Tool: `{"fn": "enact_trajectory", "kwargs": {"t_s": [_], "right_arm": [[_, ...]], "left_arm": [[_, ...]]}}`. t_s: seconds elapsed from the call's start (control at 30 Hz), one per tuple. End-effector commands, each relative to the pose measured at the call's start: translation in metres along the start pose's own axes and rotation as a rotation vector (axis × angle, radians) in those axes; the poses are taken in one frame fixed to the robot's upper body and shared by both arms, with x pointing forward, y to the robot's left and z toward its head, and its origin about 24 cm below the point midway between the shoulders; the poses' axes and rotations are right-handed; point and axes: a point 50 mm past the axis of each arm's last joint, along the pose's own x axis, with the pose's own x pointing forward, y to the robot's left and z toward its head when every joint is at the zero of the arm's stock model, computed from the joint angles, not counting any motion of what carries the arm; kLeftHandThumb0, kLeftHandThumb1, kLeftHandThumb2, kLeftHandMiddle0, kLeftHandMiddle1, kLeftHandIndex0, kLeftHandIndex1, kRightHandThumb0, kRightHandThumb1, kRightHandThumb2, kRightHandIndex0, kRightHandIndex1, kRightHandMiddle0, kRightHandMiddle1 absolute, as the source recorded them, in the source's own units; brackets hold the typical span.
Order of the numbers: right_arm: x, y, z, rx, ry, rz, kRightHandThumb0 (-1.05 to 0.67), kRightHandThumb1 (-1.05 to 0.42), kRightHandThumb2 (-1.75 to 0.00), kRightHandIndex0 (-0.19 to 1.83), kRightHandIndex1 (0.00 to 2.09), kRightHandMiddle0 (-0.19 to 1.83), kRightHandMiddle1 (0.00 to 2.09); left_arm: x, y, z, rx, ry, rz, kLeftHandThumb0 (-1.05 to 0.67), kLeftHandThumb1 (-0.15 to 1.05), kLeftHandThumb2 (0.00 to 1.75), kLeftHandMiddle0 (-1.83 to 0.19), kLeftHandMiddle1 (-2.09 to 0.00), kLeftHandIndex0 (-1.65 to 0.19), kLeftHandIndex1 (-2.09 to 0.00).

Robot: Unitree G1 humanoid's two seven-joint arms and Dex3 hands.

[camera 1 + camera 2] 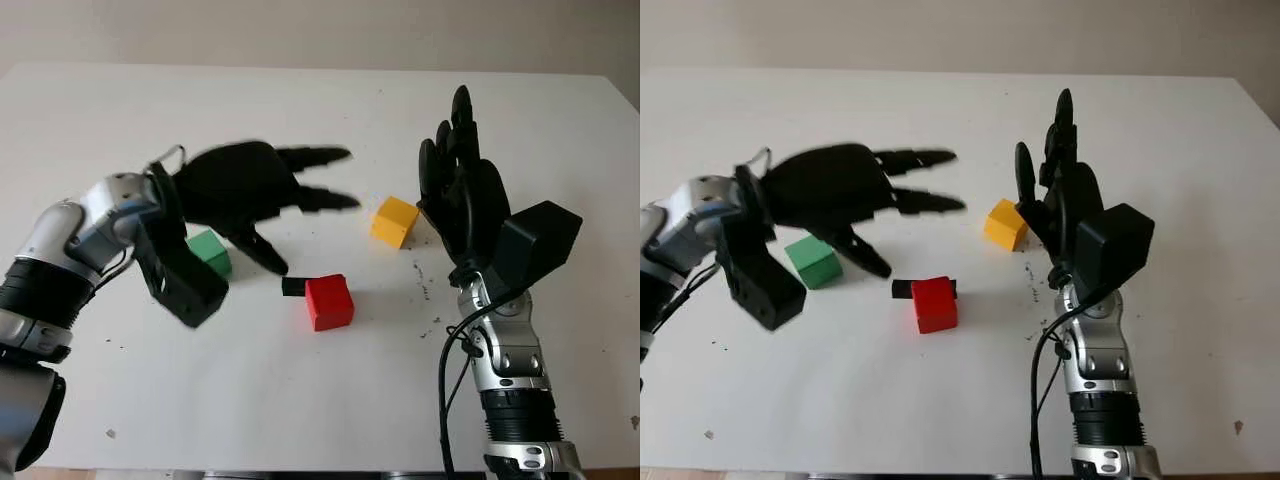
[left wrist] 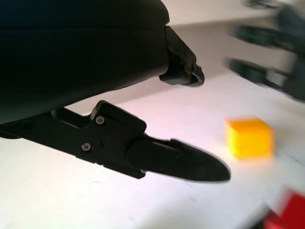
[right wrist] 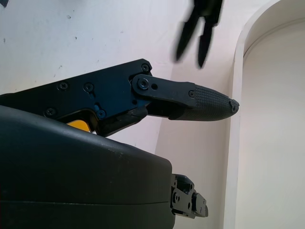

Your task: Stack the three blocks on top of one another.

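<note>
Three blocks lie apart on the white table. The green block is at the left, partly under my left hand, which hovers open above it with its fingers pointing right. The red block sits at the middle front with a small black piece touching its left side. The yellow block is right of centre, and it is also seen in the left wrist view. My right hand stands open and upright just right of the yellow block, holding nothing.
Small dark specks mark the table near the right arm. The table's far edge runs along the back, below a plain wall.
</note>
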Motion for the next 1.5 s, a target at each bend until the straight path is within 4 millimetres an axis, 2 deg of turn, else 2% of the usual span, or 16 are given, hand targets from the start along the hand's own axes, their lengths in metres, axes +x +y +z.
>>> {"fn": "enact_trajectory", "kwargs": {"t_s": [0.0,0.13,0.3,0.43,0.57,0.7,0.8,1.03,1.2,1.27,1.4,1.47], "right_arm": [[0.0,-0.004,0.006,-0.017,-0.022,-0.001,-0.74,-1.05,-0.58,-0.19,0.0,-0.19,0.0],[0.002,-0.007,0.009,-0.021,-0.03,0.016,-0.75,-1.05,-0.57,-0.19,0.0,-0.19,0.0],[0.009,-0.013,0.019,-0.042,-0.064,0.058,-0.77,-1.05,-0.54,-0.19,0.0,-0.19,0.0],[0.016,-0.018,0.03,-0.17,-0.115,0.146,-0.8,-1.05,-0.52,-0.19,0.0,-0.19,0.01],[0.026,-0.023,0.042,-0.308,-0.149,0.29,-0.82,-1.05,-0.37,-0.19,0.01,-0.16,0.03],[0.033,-0.028,0.054,-0.491,-0.163,0.411,-0.86,-1.05,-0.23,-0.18,0.02,-0.13,0.05],[0.038,-0.03,0.065,-0.619,-0.171,0.495,-0.86,-1.05,-0.14,-0.17,0.03,-0.09,0.07],[0.045,-0.024,0.088,-0.926,-0.286,0.689,-0.78,-0.95,-0.04,-0.16,0.05,-0.02,0.09],[0.046,-0.018,0.096,-1.181,-0.407,0.769,-0.75,-0.92,-0.04,-0.16,0.05,-0.01,0.09],[0.045,-0.014,0.101,-1.332,-0.485,0.821,-0.73,-0.93,-0.05,-0.16,0.05,-0.03,0.08],[0.044,-0.011,0.103,-1.43,-0.604,0.868,-0.7,-0.9,-0.04,-0.14,0.06,-0.01,0.08],[0.043,-0.009,0.104,-1.461,-0.66,0.892,-0.68,-0.85,-0.03,-0.11,0.07,0.09,0.13]], "left_arm": [[-0.014,0.002,-0.013,-0.069,0.092,0.043,-0.76,1.05,0.45,0.05,-0.03,-0.08,-0.01],[-0.033,0.0,-0.032,-0.238,0.231,0.151,-0.82,1.05,0.56,0.11,-0.04,0.02,-0.02],[-0.05,-0.001,-0.038,-0.464,0.301,0.267,-0.85,1.05,0.56,0.17,-0.04,0.07,-0.03],[-0.059,-0.007,-0.039,-0.608,0.352,0.366,-0.82,1.05,0.59,0.19,-0.01,0.1,-0.04],[-0.07,-0.023,-0.04,-0.839,0.414,0.509,-0.82,1.05,0.63,0.18,-0.03,0.13,-0.03],[-0.078,-0.036,-0.037,-1.049,0.419,0.669,-0.73,1.05,0.63,0.19,-0.01,0.18,0.0],[-0.085,-0.043,-0.037,-1.16,0.438,0.735,-0.73,1.05,0.66,0.19,0.0,0.19,0.0],[-0.099,-0.054,-0.033,-1.231,0.492,0.807,-0.72,1.05,0.69,0.19,0.0,0.19,0.0],[-0.1,-0.056,-0.03,-1.234,0.51,0.812,-0.71,1.05,0.68,0.19,0.0,0.19,0.0],[-0.099,-0.057,-0.029,-1.239,0.504,0.818,-0.7,1.05,0.68,0.19,0.0,0.19,0.0],[-0.096,-0.058,-0.028,-1.229,0.506,0.81,-0.69,1.05,0.69,0.19,0.0,0.19,0.0],[-0.095,-0.059,-0.028,-1.229,0.514,0.811,-0.69,1.05,0.69,0.19,0.0,0.19,0.0]]}}
